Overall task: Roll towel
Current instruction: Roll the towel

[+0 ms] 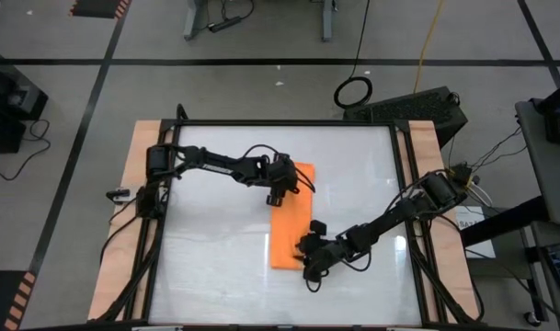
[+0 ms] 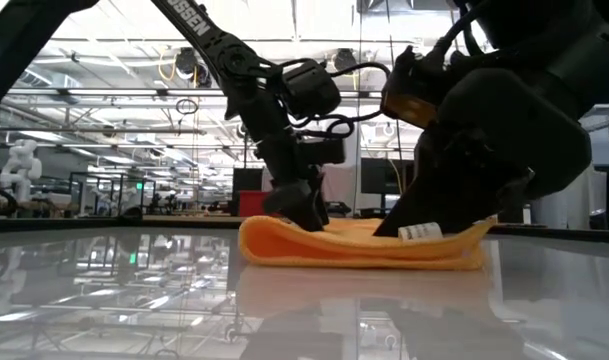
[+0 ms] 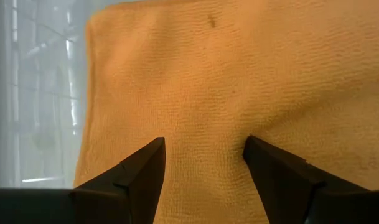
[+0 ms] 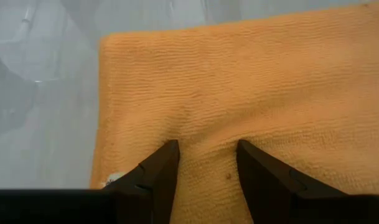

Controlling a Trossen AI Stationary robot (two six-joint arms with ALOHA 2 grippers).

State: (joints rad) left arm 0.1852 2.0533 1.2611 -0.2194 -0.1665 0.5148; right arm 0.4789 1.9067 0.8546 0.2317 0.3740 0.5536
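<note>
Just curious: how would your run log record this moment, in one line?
towel: folded strip, flat | left gripper: open, pressing far end | right gripper: open, pressing near end

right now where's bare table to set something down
Free: the wide strip between the towel and the table's left edge, near the front, and the back right corner area. Crowded: the middle, where the left hand and right hand both press on the towel with fingers apart.

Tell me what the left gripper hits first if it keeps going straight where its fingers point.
The towel. The left gripper, fingers apart, points straight at the orange cloth, seemingly touching it already; only the table lies underneath.
</note>
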